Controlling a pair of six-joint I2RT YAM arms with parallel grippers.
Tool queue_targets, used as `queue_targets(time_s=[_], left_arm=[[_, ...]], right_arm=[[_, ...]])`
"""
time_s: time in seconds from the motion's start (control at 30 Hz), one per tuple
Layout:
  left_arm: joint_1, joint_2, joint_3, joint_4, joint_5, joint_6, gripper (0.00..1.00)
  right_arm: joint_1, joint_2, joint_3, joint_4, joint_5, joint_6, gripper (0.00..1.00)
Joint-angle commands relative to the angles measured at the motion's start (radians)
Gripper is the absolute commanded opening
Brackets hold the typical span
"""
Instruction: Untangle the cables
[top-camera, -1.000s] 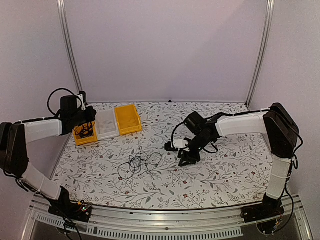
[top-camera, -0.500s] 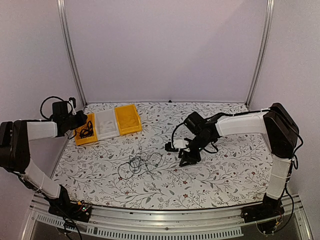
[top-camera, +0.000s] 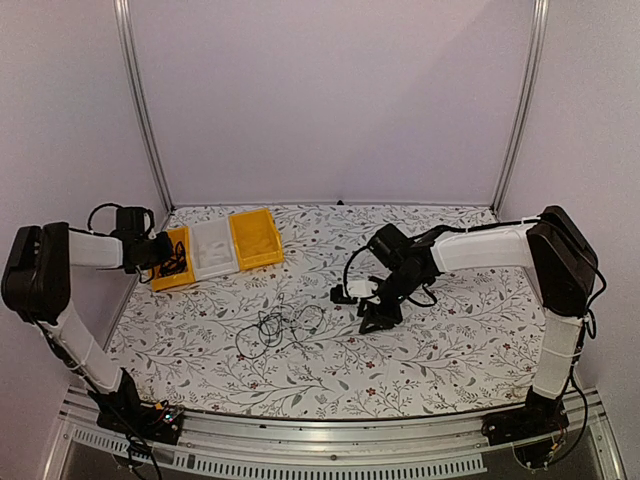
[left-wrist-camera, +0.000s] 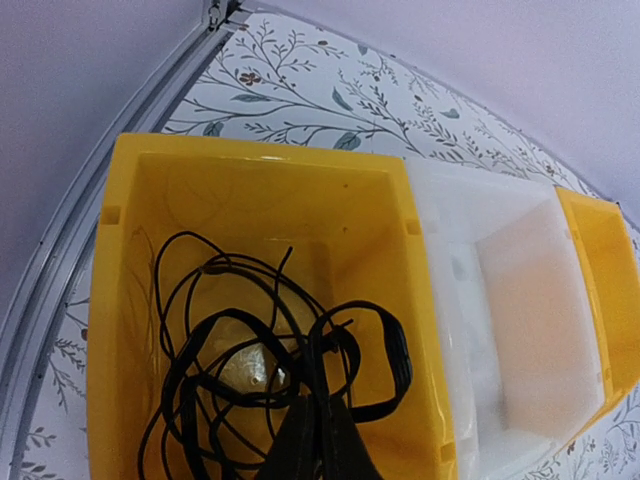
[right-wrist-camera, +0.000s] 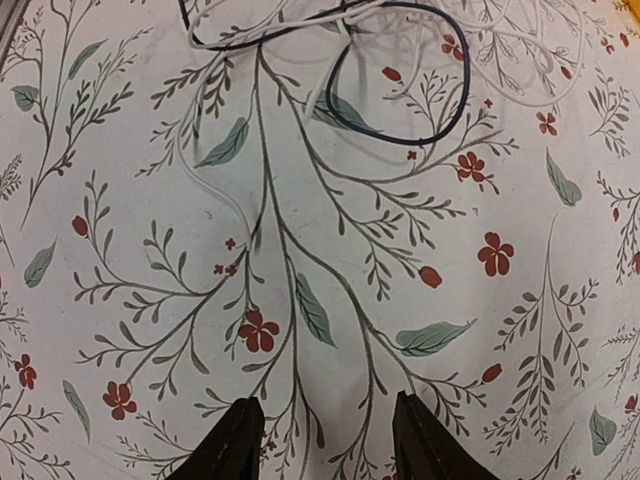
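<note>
Tangle: thin white and dark cables (top-camera: 280, 328) in a loose, loopy heap on the flowery bench (top-camera: 450, 370).
Right claw (top-camera: 378, 314): half open, holding nothing. The heap lies just to its left. I see it is no nearer.
Left claw (top-camera: 158, 253): shut over a coiled cable (left-wrist-camera: 398, 352) in the smooth yellow bin (left-wrist-camera: 250, 190). I cannot tell if it pinches a wire.

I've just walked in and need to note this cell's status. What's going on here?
Two arms are sorting thin cables. One black cable lies coiled in the leftmost yellow bin. The left gripper is shut at that bin; whether it pinches a strand is unclear. The other cables sit in a loose tangle on the flowered table. The right gripper hangs open and empty near the tangle, touching nothing.
</note>
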Motion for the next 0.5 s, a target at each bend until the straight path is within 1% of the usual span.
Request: queue_targets(time_s=[0.0,0.2,0.37,0.47], left_arm=[[0.008,0.041,0.053,-0.031,-0.018,-0.007,0.00],[0.009,0.067,0.081,-0.063,-0.033,0.014,0.00],[0.008,0.116,0.139,-0.170,-0.075,0.021,0.02],[0.007,0.119,0.144,-0.176,-0.075,0.029,0.02]], right_arm=[[0.003,0.003,0.026,-0.014,0.008,-0.008,0.49],[0.003,0.012,0.027,-0.017,0.008,-0.009,0.49],[0.005,0.021,0.033,-0.026,0.008,-0.009,0.49],[0.005,0.025,0.035,-0.028,0.009,-0.009,0.49]])
